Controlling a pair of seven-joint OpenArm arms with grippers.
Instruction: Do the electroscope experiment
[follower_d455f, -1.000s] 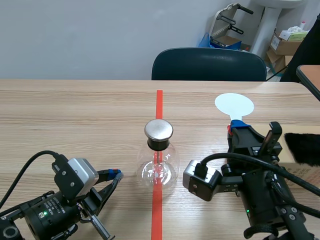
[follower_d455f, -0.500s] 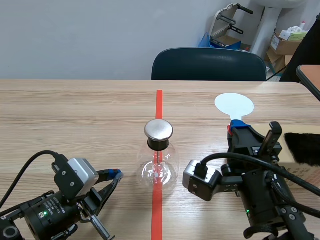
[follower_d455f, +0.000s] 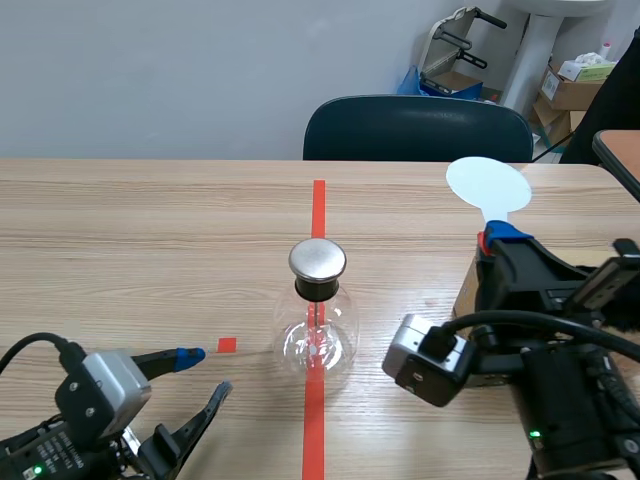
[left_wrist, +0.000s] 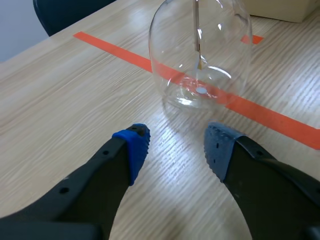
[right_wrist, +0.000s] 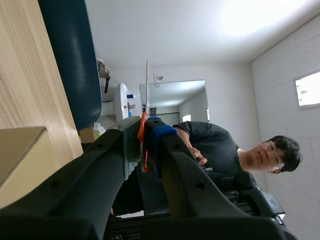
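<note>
Scene view: paddle (follower_d455f: 488, 186) in right pincer (follower_d455f: 497, 240)

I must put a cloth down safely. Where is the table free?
Free: the table left of the tape line, beyond the left gripper, and behind the flask. Crowded: right of the flask, with the right gripper, its white disc and a box.

A light wooden desk (follower_d455f: 150, 230) filled the lower two thirds of the scene view. Behind its far edge, at upper centre, stood a dark blue chair (follower_d455f: 417, 128) against a grey wall (follower_d455f: 150, 70). Stacked cardboard boxes (follower_d455f: 572, 90) occupied the upper right corner, with a folded metal frame (follower_d455f: 455, 40) to their left. In the right wrist view, a person (right_wrist: 220, 150) in a dark shirt appeared at lower right.
</note>
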